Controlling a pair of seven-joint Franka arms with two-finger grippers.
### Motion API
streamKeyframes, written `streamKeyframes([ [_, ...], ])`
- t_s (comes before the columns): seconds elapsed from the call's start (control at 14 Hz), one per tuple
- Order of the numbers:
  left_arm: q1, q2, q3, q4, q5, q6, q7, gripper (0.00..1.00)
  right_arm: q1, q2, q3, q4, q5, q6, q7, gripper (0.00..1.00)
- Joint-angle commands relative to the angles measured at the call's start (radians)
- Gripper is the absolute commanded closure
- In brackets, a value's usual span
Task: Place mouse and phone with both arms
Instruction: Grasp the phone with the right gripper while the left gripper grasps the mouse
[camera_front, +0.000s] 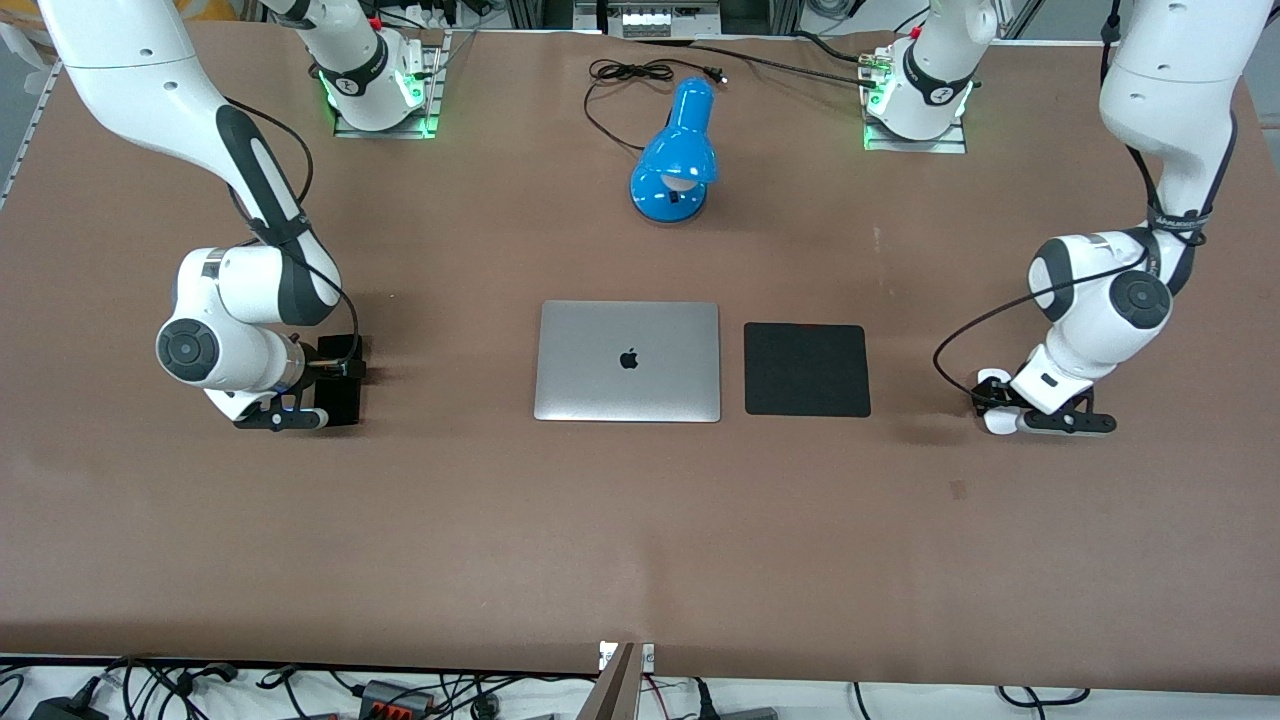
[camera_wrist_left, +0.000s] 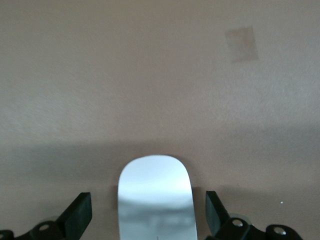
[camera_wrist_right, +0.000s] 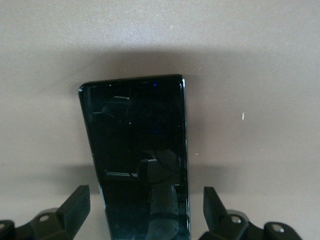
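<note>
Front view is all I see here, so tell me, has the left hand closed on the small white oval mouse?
Observer: No. The left wrist view shows the left hand open, with the small white glossy oval mouse between its fingers and a gap on either side.
Operator: And the right hand?
Observer: The right hand is open too, straddling the slim black glossy phone without touching it.
Operator: Is the phone's screen lit?
Observer: No. Its face is dark, showing only reflections and a tiny blue dot near one end.

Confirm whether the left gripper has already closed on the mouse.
No. In the left wrist view the left gripper's fingers stand apart from the mouse, with table showing between.
</note>
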Motion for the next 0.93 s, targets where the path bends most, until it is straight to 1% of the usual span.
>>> streamKeyframes([
  [0.0, 0.005, -0.006, -0.006, -0.018, -0.009, 0.026, 0.030, 0.11, -0.007, -0.020, 0.004, -0.047, 0.004, 0.045, 0.000, 0.00],
  [0.07, 0.005, -0.007, -0.006, -0.018, -0.009, 0.024, 0.031, 0.32, -0.007, -0.018, 0.003, -0.047, 0.004, 0.048, 0.000, 0.00],
  [0.21, 0.005, -0.009, -0.006, -0.016, -0.009, 0.024, 0.031, 0.54, -0.007, -0.020, 0.004, -0.047, 0.004, 0.051, -0.003, 0.00],
  [0.29, 0.005, -0.013, -0.006, -0.016, -0.009, 0.023, 0.030, 0.61, -0.007, -0.020, 0.004, -0.047, 0.004, 0.051, -0.005, 0.16],
  [0.36, 0.005, -0.018, -0.006, -0.013, -0.009, 0.021, 0.030, 0.66, -0.007, -0.018, 0.004, -0.047, 0.004, 0.051, -0.005, 0.36],
  [0.43, 0.005, -0.026, -0.006, -0.009, -0.009, 0.020, 0.030, 0.67, -0.007, -0.018, 0.004, -0.047, 0.004, 0.053, -0.006, 0.46],
  [0.57, -0.006, -0.078, -0.008, 0.017, -0.009, -0.003, 0.027, 0.66, -0.007, -0.013, 0.003, -0.041, 0.004, 0.053, 0.000, 0.74],
  [0.64, -0.009, -0.102, -0.011, 0.039, -0.009, -0.064, 0.027, 0.66, -0.002, -0.015, 0.004, -0.033, 0.004, 0.051, 0.003, 0.81],
  [0.79, -0.023, -0.127, -0.026, 0.140, -0.009, -0.260, 0.027, 0.64, 0.038, -0.013, 0.006, 0.011, 0.006, 0.041, 0.037, 0.84],
  [0.86, -0.024, -0.136, -0.040, 0.208, -0.009, -0.378, 0.025, 0.64, 0.094, 0.000, 0.012, 0.044, 0.009, 0.039, 0.072, 0.85],
])
